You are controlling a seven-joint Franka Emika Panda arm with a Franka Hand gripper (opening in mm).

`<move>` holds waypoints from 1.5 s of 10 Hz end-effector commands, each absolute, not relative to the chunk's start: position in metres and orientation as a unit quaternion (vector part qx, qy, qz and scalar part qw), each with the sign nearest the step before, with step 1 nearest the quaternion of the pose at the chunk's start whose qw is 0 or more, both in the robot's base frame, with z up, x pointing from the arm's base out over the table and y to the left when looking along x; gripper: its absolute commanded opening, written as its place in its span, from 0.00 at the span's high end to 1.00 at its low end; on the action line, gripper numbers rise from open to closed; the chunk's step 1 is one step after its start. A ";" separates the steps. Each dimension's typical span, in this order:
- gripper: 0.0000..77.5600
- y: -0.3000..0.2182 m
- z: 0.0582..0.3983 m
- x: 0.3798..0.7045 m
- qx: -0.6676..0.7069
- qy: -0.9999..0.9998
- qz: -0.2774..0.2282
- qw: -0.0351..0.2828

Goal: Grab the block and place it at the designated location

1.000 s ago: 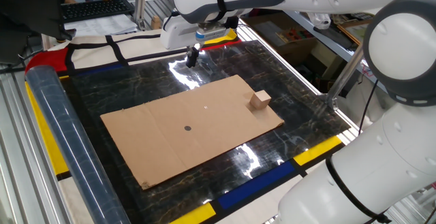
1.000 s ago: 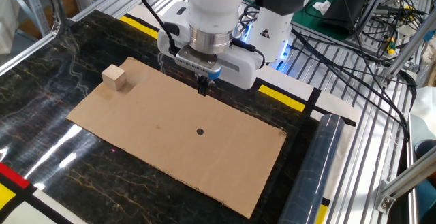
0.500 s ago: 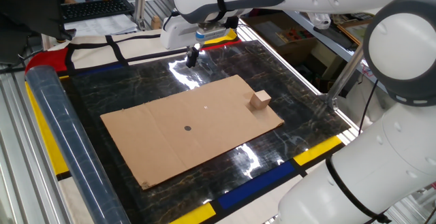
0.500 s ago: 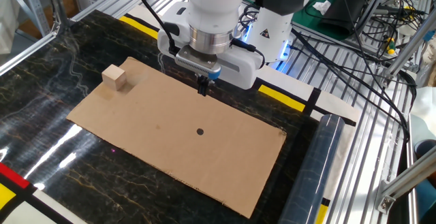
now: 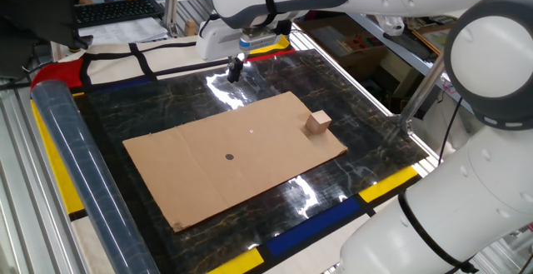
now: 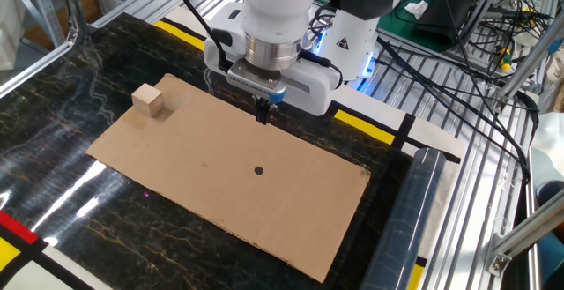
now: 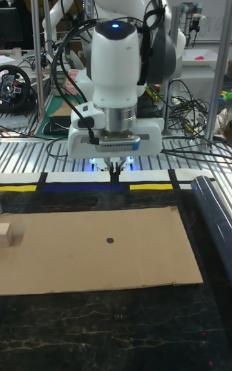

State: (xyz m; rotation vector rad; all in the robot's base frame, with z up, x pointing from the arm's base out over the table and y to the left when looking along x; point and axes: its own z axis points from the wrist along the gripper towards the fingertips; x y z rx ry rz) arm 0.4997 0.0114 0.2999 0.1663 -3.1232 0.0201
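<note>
Hanging above cardboard (image 6: 238,180) middle, tool (image 6: 262,111) pressed together; block (image 7: 5,236) half cropped in tall view.

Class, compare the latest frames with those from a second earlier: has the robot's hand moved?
No. The hand hangs above the same middle part of the cardboard sheet, its fingertips together, clear of the block.
</note>
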 end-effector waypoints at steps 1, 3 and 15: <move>1.00 0.014 0.297 0.503 0.061 -0.998 0.005 0.005; 1.00 0.014 0.297 0.503 0.061 -0.998 0.005 0.005; 1.00 0.014 0.295 0.504 0.066 -0.998 0.002 0.007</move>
